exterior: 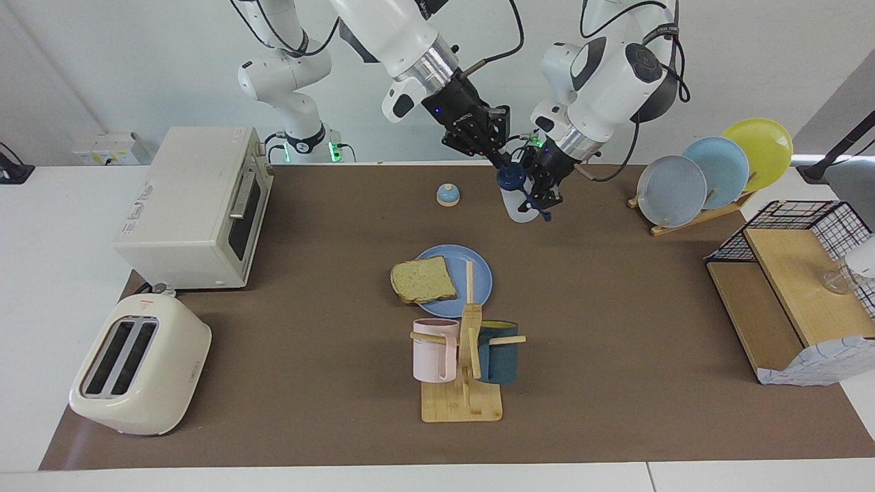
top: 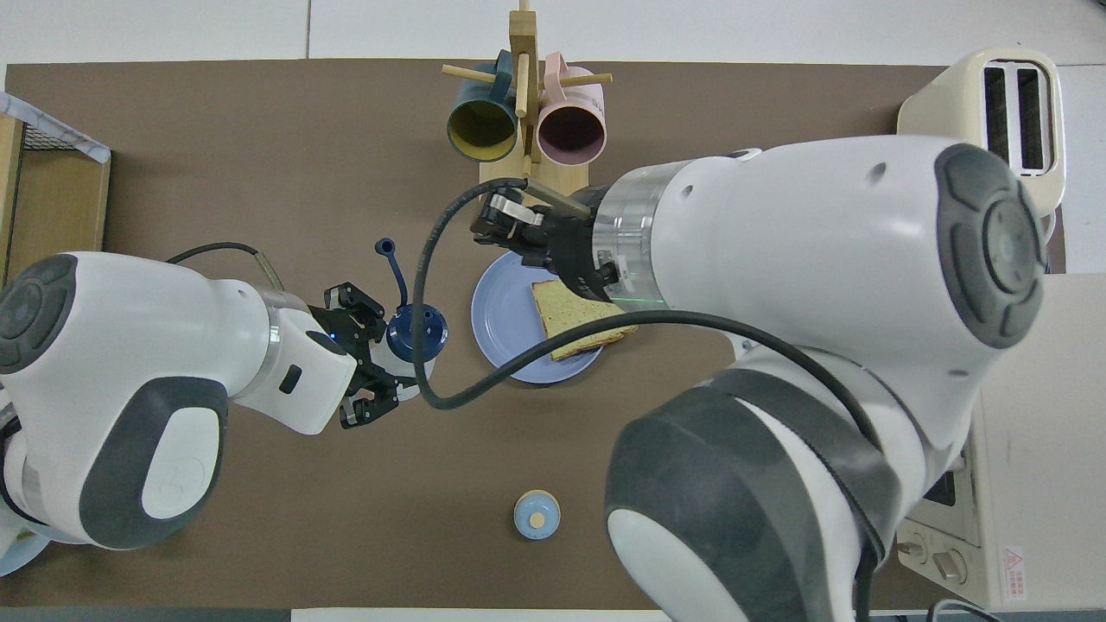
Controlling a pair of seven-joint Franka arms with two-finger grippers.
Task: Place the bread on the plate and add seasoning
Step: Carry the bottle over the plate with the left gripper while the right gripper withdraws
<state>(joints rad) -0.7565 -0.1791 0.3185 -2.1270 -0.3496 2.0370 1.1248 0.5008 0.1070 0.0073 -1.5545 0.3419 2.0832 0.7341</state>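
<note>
The bread [exterior: 424, 280] [top: 577, 318] lies on the blue plate [exterior: 478, 273] [top: 505, 311], overhanging its rim toward the right arm's end. My left gripper [exterior: 540, 193] [top: 380, 380] is shut on the seasoning [exterior: 517, 205] [top: 417, 333], a white bottle held tilted over the bare mat, apart from the plate. Its navy lid [top: 383, 248] hangs open on a tether. My right gripper [exterior: 501, 158] [top: 486, 226] hovers high above the mat, clear of the bottle, and holds nothing.
A wooden rack with a pink and a teal mug [exterior: 461, 355] stands beside the plate, farther from the robots. A small blue bell [exterior: 448, 195], a toaster oven [exterior: 195, 205], a toaster [exterior: 140, 365], a plate rack [exterior: 711, 174] and a wire shelf [exterior: 793, 273] ring the mat.
</note>
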